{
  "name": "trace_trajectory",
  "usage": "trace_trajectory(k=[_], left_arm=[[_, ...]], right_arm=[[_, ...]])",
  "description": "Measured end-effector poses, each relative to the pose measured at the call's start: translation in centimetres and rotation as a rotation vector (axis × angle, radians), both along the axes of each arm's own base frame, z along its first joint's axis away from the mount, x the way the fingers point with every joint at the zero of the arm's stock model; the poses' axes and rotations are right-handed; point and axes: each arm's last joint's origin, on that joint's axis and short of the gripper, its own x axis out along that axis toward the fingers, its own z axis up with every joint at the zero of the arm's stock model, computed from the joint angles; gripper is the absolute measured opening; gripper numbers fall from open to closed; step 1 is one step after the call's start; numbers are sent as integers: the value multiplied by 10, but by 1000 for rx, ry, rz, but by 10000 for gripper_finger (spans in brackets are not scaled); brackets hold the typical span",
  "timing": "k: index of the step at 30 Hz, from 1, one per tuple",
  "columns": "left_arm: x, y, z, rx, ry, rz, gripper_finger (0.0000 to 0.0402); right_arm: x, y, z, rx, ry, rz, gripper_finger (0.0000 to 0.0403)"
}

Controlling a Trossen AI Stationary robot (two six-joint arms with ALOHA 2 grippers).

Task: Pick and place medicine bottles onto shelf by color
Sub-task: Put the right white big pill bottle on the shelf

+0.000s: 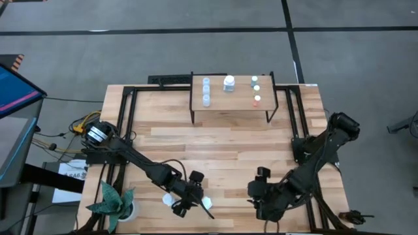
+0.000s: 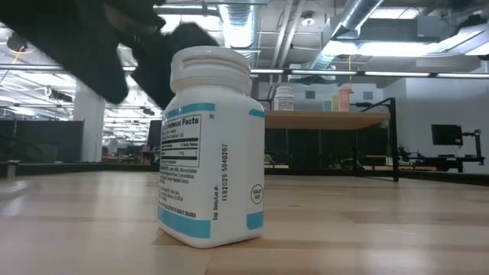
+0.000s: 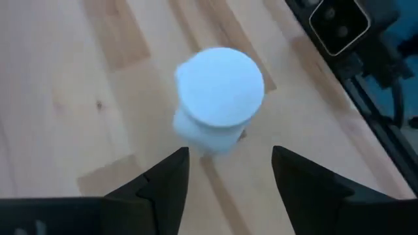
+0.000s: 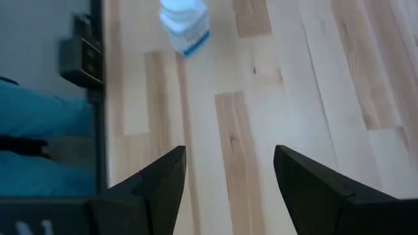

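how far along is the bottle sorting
Mostly done: the shelf already holds three blue-capped bottles, one white bottle and three mixed-cap ones. In hand: the left end effector hovers open over a white bottle near the table's front edge. Left: that one and another beside it. The right end effector waits open, empty.

The large white plastic medicine bottle (image 2: 210,145) with its ribbed cap and glossy teal-striped paper label stands near the front edge of the pale, smooth-planked wooden table (image 1: 222,140), whose frame is matt black metal.
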Motion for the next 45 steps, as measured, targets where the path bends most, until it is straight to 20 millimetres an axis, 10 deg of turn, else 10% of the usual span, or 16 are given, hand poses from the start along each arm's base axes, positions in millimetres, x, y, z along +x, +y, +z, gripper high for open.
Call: trace_trajectory(k=[24, 33, 45], left_arm=[[19, -5, -18, 4, -124, 25, 247], [35, 7, -5, 66, -351, 400, 247], [32, 6, -5, -99, -229, 340, 247]], right_arm=[[10, 9, -17, 6, 15, -1, 256], [11, 10, -16, 15, 7, -3, 256], [10, 12, -16, 73, 37, -18, 256]])
